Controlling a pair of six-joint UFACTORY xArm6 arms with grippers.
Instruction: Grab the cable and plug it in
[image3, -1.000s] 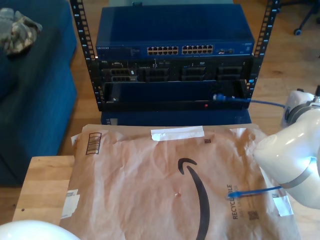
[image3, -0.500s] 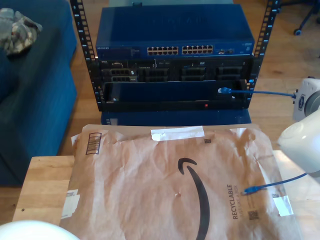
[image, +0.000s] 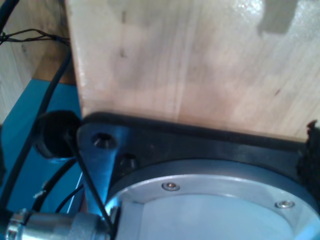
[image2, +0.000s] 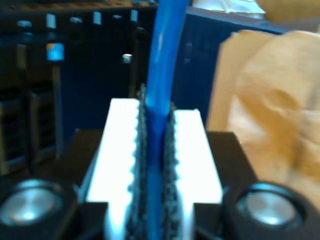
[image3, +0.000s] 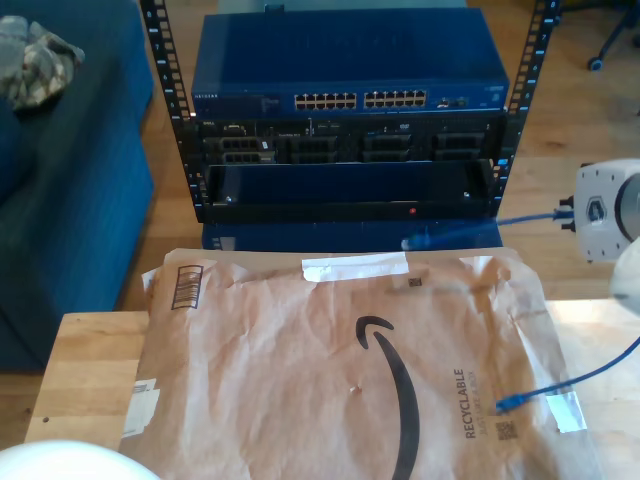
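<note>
My second gripper (image2: 156, 150) has its ribbed white fingers (image2: 117, 150) pressed together on the thin, glossy blue ethernet cable (image2: 162, 75). Whether my first gripper is apart or together, I cannot tell.

Second gripper (image2: 155, 150): two white, flat-topped fingers (image2: 117, 150) with dark serrated inner pads, mounted on a black body carrying a round silver fitting (image2: 31, 205) to each side. First wrist camera: pale grey circular flange (image: 210, 200) fixed with small silver screws, black mounting plate (image: 200, 140) behind it with a recessed bolt hole, thin black wires and a ribbed metal connector (image: 45, 227) alongside. Exterior view, right edge: white, rounded arm housing (image3: 608, 208) with small dark fasteners on its face.
</note>
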